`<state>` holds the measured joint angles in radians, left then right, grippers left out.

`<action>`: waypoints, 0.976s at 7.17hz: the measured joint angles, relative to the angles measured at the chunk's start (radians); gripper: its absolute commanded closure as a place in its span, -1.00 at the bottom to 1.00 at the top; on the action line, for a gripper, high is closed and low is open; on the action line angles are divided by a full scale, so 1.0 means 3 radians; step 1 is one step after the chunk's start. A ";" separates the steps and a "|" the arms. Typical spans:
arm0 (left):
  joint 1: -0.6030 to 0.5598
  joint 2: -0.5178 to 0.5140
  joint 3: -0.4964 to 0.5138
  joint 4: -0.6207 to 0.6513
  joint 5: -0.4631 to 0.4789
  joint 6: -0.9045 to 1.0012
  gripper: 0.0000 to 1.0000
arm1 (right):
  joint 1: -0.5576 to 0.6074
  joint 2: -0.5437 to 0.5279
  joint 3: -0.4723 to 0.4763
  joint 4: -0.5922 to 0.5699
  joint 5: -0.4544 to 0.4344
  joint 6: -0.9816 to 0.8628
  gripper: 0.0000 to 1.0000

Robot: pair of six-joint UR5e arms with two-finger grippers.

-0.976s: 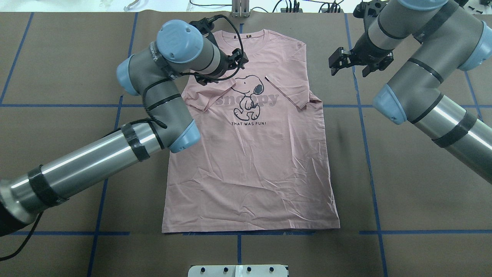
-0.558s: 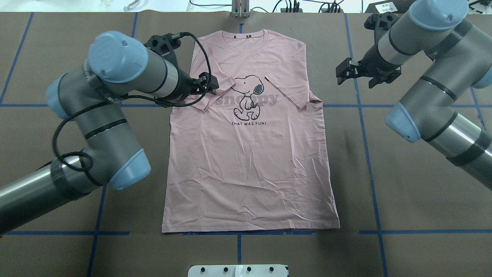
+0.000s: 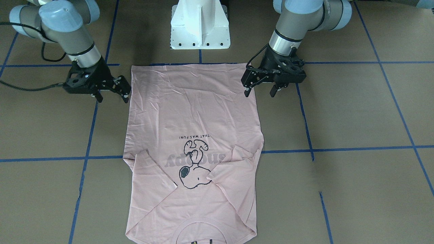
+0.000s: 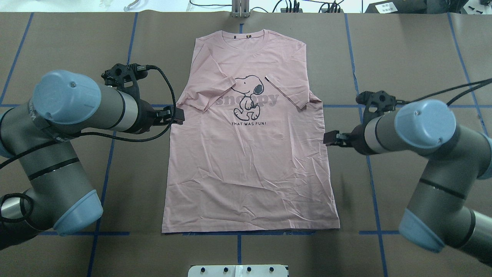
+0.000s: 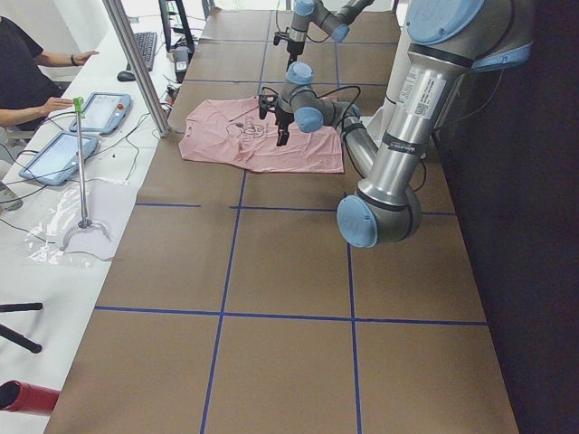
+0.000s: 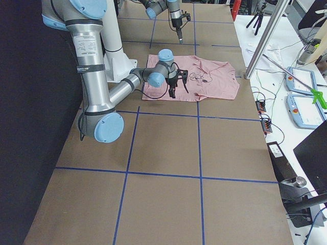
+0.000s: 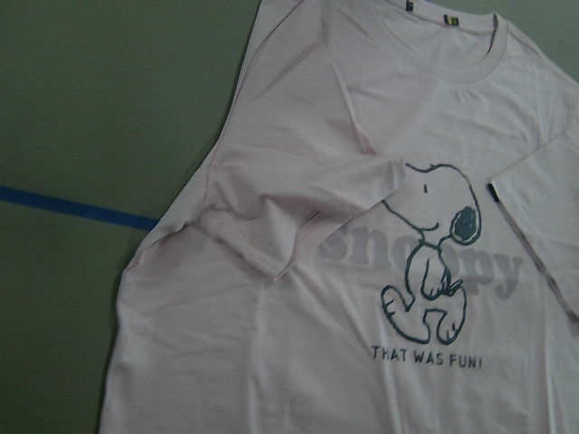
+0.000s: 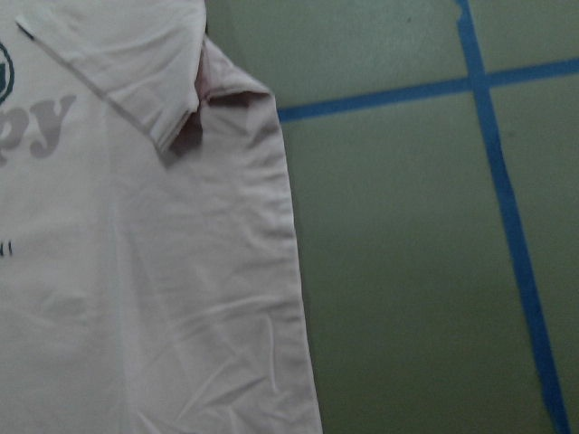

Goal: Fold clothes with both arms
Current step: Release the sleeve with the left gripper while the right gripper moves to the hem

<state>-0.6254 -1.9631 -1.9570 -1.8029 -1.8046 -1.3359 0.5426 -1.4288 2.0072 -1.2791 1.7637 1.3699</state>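
- Both arms have drawn back toward the robot since a second ago. The left gripper has left the folded sleeve, the right gripper has come in from beyond the shoulder, and the two now flank the body of the T-shirt.
- Nearest the robot, the hem lies straight along a blue tape line at the near edge of the table, just in front of the white pedestal base.
- A little farther out, each gripper hangs at one long side edge of the shirt with its fingers spread apart. Neither is gripping anything. The fingertips do not touch the cloth.
- Past them, the pale pink shirt lies flat and face up in the middle of the table, with the Snoopy print showing.
- At chest level, the sleeve on the robot's left side and the sleeve on its right side are both turned inward over the front.
- Farthest away, the collar sits near the table's far edge.
- Judging progress, the sleeve folds look done. The body is still full length and full width, so the side and lengthwise folds remain. Taking hold of the side edges looks like the coming step.
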 measured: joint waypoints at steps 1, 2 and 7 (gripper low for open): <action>0.0006 0.0037 -0.0034 0.0001 0.0024 0.0016 -1.00 | -0.0310 -0.0131 0.0156 0.0003 -0.0235 0.0247 -1.00; 0.0013 0.0048 -0.0043 0.0000 0.0024 0.0018 -1.00 | -0.0570 -0.0262 0.0279 0.0001 -0.0434 0.0430 -1.00; 0.0038 0.0040 -0.0044 -0.0005 0.0012 0.0010 -1.00 | -0.1156 -0.0377 0.0167 -0.0037 -0.0807 0.0709 -0.96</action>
<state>-0.6141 -1.9511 -1.9701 -1.8043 -1.8009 -1.3330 0.1957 -1.5419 2.0572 -1.2903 1.5215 1.5826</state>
